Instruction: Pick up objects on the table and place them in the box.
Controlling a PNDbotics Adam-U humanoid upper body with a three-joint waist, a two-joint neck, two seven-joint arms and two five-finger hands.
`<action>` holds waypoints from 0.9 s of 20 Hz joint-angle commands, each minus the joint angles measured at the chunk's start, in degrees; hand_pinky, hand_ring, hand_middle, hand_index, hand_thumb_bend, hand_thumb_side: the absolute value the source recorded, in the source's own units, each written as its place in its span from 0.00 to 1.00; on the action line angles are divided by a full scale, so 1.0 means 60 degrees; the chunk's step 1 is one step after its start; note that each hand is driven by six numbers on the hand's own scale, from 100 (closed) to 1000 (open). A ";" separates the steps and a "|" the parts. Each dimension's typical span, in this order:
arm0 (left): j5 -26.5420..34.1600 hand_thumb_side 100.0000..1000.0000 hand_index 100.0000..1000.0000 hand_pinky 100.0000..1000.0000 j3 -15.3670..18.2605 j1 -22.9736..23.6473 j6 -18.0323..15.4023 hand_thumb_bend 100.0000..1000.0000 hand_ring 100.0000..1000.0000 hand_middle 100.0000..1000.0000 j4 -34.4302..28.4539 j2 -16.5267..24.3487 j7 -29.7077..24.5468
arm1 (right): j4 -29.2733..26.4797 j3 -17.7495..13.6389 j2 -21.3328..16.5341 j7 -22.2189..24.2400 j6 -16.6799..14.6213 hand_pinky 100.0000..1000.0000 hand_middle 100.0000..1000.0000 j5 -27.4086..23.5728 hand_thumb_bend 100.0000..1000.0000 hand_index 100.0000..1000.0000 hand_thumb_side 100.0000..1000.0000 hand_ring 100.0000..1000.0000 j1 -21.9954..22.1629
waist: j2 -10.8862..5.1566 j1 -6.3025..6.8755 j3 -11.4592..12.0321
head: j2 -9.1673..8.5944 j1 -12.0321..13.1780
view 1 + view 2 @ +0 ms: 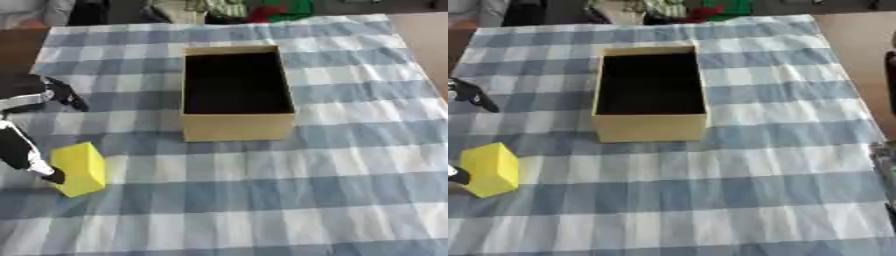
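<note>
The yellow block (80, 168) sits on the blue and white checked cloth (350, 165), near the left edge and in front of the open tan box (236, 95). The box is empty inside. The left hand (31, 160) hovers over the block without touching it, its fingers spread apart. The right hand (890, 172) is held still and open above the table, at the right edge of my view
</note>
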 commanded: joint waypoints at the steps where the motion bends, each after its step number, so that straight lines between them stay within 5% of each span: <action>1: -0.0158 0.35 0.81 0.85 -0.0022 -0.0123 0.0127 0.88 0.84 0.75 0.0060 0.0114 -0.0038 | -0.0143 -0.0049 -0.0148 0.0011 -0.0003 0.81 0.71 -0.0045 0.00 0.79 0.60 0.75 -0.0064 | -0.0129 -0.0008 0.0008 | -0.0074 0.0033; 18: -0.1213 0.38 0.72 0.81 -0.0538 0.0173 -0.0032 0.89 0.75 0.63 0.0975 -0.0192 -0.0236 | -0.0143 -0.0068 -0.0070 -0.0010 -0.0044 0.81 0.70 -0.0105 0.00 0.79 0.60 0.75 -0.0026 | -0.0158 0.0000 0.0001 | -0.0103 0.0091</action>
